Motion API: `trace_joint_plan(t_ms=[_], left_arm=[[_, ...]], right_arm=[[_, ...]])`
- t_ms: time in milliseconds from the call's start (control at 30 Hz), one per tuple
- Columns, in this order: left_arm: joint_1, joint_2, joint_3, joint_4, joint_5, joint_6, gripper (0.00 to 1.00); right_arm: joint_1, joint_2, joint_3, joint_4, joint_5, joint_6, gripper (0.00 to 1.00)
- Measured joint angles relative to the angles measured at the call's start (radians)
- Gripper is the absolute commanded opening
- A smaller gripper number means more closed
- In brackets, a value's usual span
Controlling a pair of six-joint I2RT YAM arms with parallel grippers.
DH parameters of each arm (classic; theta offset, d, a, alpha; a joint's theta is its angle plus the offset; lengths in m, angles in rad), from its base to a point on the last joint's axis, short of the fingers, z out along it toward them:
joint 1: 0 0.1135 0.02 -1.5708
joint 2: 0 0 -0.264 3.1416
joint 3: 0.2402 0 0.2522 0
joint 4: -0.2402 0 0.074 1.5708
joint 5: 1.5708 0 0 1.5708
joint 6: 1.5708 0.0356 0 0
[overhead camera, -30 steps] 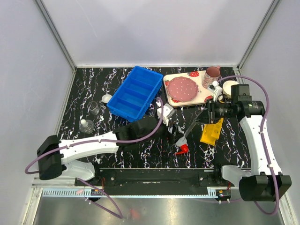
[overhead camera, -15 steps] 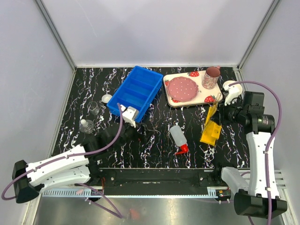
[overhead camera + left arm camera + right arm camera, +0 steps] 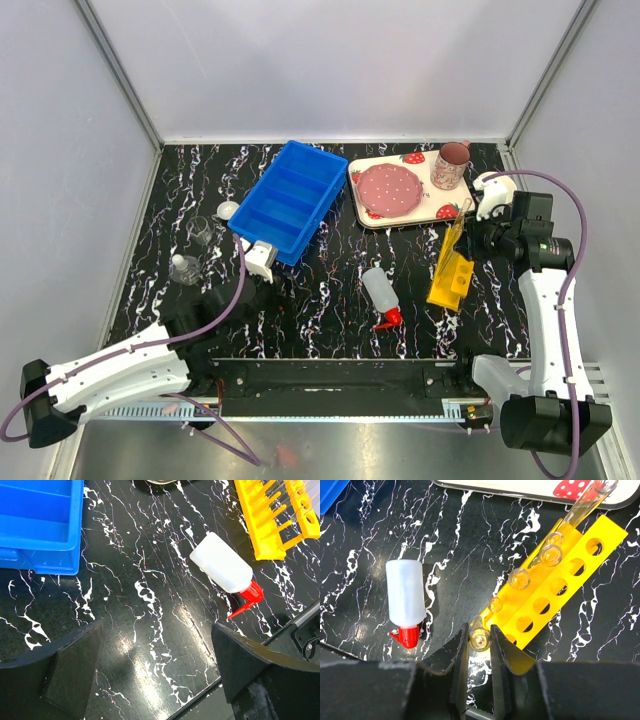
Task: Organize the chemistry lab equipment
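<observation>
Left fingers (image 3: 70,672) recorded spread wide above the glossy black, white-veined tabletop (image 3: 150,630); nothing held or touched. Translucent white squeeze bottle (image 3: 225,569), smooth plastic, found lying on its side just beyond, red nozzle toward the near edge. Right fingers (image 3: 457,667) noted narrow, pinched on one thin clear tube (image 3: 480,640) just off one end of the yellow holed rack (image 3: 570,600); further round-mouthed tubes (image 3: 519,578) ranged in a row along it. Small clear glass beakers (image 3: 203,231) and tiny white round dish (image 3: 228,210) observed far left, beside a divided blue bin (image 3: 288,198).
</observation>
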Motion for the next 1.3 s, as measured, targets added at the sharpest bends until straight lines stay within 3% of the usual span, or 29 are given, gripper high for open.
trace_joint_plan(t_ms=[567,733,1000,1133,1300], left_arm=[[0.003,0.009,0.000,-0.005,-0.003,0.000,0.91],[0.005,0.010,0.000,-0.004,-0.001,-0.001,0.99],[0.059,0.070,0.000,0.071,0.073,-0.089,0.99],[0.092,0.199,0.018,0.109,0.159,-0.172,0.99],[0.096,0.449,0.157,0.109,0.300,-0.254,0.99]], right_arm=[[0.000,0.010,-0.042,0.042,0.008,-0.005,0.24],[0.000,0.013,-0.075,0.060,0.008,-0.016,0.25],[0.000,0.010,-0.160,0.141,-0.003,-0.050,0.28],[0.000,-0.005,-0.210,0.163,-0.019,-0.075,0.34],[0.000,-0.006,-0.245,0.161,-0.018,-0.103,0.56]])
